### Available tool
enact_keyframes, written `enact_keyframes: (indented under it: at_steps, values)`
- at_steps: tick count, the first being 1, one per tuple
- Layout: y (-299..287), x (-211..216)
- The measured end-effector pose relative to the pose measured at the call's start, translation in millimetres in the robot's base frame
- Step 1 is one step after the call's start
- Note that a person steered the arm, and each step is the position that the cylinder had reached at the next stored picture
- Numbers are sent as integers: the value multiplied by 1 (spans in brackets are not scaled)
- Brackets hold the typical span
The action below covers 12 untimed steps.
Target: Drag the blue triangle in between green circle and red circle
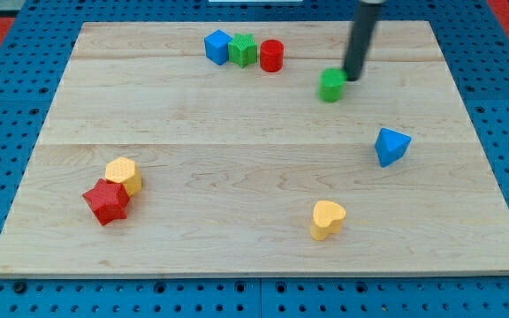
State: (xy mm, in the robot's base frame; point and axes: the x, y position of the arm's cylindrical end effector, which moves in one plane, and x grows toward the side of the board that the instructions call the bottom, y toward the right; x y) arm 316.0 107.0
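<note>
From the one camera, a pale wooden board [237,168] lies on a blue pegboard bench [7,115]. The dark rod comes down from the view's top right of centre, and my tip [353,78] rests on the wood just to the right of the green circle [331,86], touching it or very nearly so; I cannot tell which. There are no jaws on this arm to spread or pinch, only the plain rod end.

The blue triangle [391,146] sits lower down and to the right of the green circle, apart from it and from the tip. The red circle [271,56] stands near the view's top, left of the green circle with bare wood between them. It is the right-hand end of a tight row: a green star [243,49] pressed against it, and a blue cube [218,46] on the star's left.

At the lower left, a yellow hexagon [124,174] touches a red star [106,201]. A yellow heart [327,218] stands alone near the bottom edge, below the blue triangle and to its left.
</note>
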Motion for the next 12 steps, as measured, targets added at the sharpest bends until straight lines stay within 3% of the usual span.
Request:
enact_keyframes:
  at_steps: [1, 2, 3, 4, 5, 6, 7, 8, 9, 10, 11, 12]
  values:
    - [23, 29]
    - [-43, 42]
    - [-97, 8]
    - [-63, 14]
    - [72, 28]
    - [143, 109]
    - [101, 158]
    - [10, 146]
    - [16, 98]
    - [29, 85]
    - [90, 84]
    - [67, 58]
